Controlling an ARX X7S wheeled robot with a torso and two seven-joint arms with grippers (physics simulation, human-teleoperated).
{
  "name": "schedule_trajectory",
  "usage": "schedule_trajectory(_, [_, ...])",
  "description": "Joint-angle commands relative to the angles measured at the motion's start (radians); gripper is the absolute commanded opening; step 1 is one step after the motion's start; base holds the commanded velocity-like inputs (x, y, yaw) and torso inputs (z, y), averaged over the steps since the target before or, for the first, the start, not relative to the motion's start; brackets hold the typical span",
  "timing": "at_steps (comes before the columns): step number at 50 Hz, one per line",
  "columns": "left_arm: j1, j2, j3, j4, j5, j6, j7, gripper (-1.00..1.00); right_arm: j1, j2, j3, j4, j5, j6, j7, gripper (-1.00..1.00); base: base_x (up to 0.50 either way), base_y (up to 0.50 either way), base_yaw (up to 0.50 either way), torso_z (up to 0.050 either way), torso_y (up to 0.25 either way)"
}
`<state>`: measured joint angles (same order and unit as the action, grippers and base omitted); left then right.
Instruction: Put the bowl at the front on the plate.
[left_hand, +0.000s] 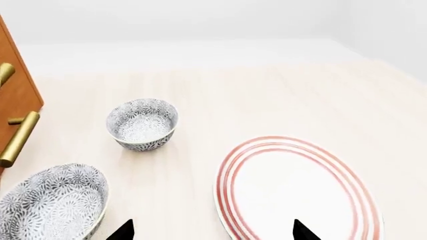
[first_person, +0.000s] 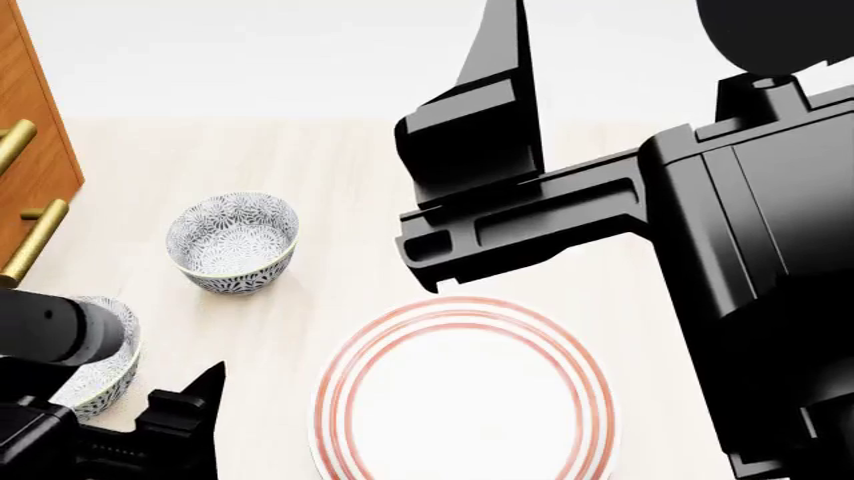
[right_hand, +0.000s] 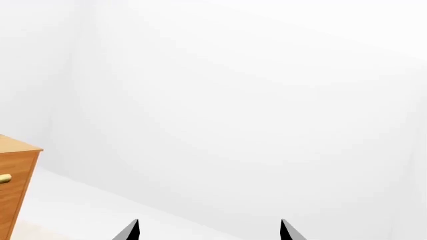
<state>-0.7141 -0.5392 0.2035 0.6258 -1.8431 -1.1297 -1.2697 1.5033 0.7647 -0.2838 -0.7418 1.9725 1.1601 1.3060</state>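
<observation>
surface: pale wood table (first_person: 400, 160) | on it: two patterned bowls (first_person: 231, 243) (first_person: 100, 365), red-ringed plate (first_person: 467, 400)

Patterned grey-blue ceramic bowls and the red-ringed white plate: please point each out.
Near patterned bowl (left_hand: 53, 205), left wrist view, inner wall.
Far patterned bowl (left_hand: 142, 124), left wrist view, inside bottom.
Red-ringed white plate (first_person: 465, 400), head view, bare centre.

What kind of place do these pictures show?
Probably a simulated kitchen or dining corner: patterned bowls and a red-ringed plate sit on a pale wooden surface, beside a wooden cabinet with brass handles, before plain white walls.
</observation>
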Motion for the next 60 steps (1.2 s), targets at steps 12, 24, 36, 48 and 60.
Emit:
schedule_trajectory(12, [0.100,0.002,0.014,-0.019,0.141,-0.010,0.106,1.00,-0.004,0.007,-0.007,-0.005,-0.012,-0.010,-0.013,1.00,0.00,0.00,0.00,0.000,0.000])
schedule_trajectory(24, [0.145,-0.001,0.030,-0.033,0.208,-0.010,0.142,1.00,-0.012,0.009,-0.009,-0.010,-0.021,-0.015,-0.021,1.00,0.00,0.00,0.00,0.000,0.000])
schedule_trajectory(36, [0.178,0.004,0.061,-0.041,0.276,-0.011,0.179,1.00,-0.022,0.007,-0.011,-0.012,-0.035,-0.019,-0.035,1.00,0.00,0.00,0.00,0.000,0.000])
schedule_trajectory(48, [0.211,0.007,0.086,-0.067,0.346,0.001,0.232,1.00,-0.018,0.012,-0.017,-0.015,-0.030,-0.028,-0.031,1.00,0.00,0.00,0.00,0.000,0.000])
schedule_trajectory(60, [0.236,0.010,0.111,-0.089,0.413,0.017,0.275,1.00,-0.023,0.013,-0.016,-0.016,-0.047,-0.027,-0.051,1.00,0.00,0.00,0.00,0.000,0.000])
